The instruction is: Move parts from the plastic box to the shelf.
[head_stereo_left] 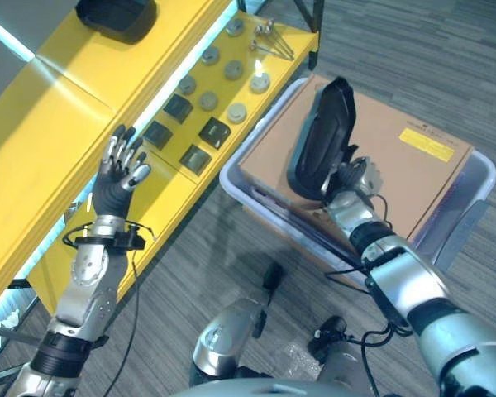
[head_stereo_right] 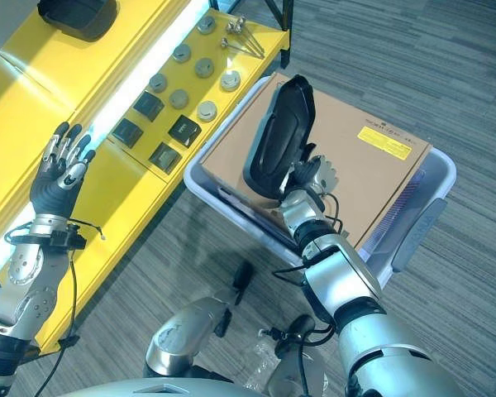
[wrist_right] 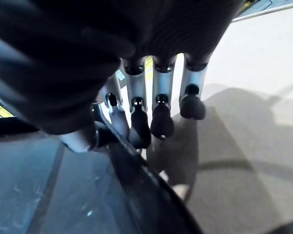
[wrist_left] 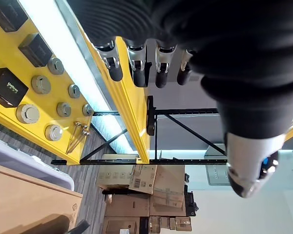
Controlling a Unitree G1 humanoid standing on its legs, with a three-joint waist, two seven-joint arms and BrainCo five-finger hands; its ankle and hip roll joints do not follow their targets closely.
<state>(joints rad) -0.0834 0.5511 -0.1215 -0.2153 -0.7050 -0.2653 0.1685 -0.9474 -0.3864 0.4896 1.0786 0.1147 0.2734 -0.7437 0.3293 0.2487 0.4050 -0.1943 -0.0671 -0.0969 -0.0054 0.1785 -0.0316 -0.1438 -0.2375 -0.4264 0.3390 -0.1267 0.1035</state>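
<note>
The right hand (head_stereo_right: 310,178) pinches the lower end of a long black plastic part (head_stereo_right: 279,136), held upright over the cardboard (head_stereo_left: 380,157) in the plastic box (head_stereo_left: 479,178). Gripped low, it could tip and slip. Further off, the left hand (head_stereo_left: 122,169) hovers with fingers spread over the yellow shelf (head_stereo_left: 33,124); bare shelf near it, beside the small parts (head_stereo_left: 207,103), offers room.

Silver-grey arms, dark ribbed covers on left hand (head_stereo_left: 118,184) and right hand (head_stereo_right: 312,178); silver fingers, dark tips.
</note>
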